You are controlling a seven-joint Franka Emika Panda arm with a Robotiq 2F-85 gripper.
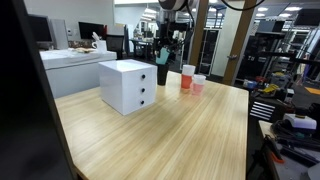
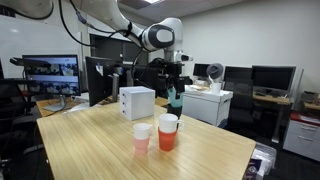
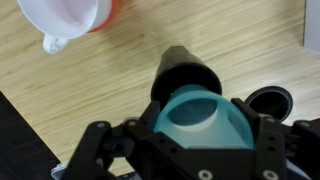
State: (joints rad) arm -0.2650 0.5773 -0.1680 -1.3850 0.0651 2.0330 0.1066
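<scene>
My gripper [image 3: 202, 128] is shut on a light blue cup [image 3: 198, 118], its open mouth facing the wrist camera, with a finger on either side. In both exterior views the gripper [image 1: 163, 62] [image 2: 175, 88] hangs above the far part of the wooden table [image 1: 190, 135] with the blue cup [image 1: 162, 72] [image 2: 176, 101] in it, lifted off the surface. On the table nearby stand an orange cup with a white rim [image 1: 187, 78] [image 2: 167, 132] and a pink cup [image 1: 199, 84] [image 2: 142, 138]. The white-rimmed cup [image 3: 70, 18] shows at the wrist view's top left.
A white drawer box [image 1: 128, 86] [image 2: 137, 102] with black knobs stands on the table near the cups. A dark round thing [image 3: 271, 101] lies right of the gripper in the wrist view. Desks, monitors [image 2: 50, 72] and shelves surround the table.
</scene>
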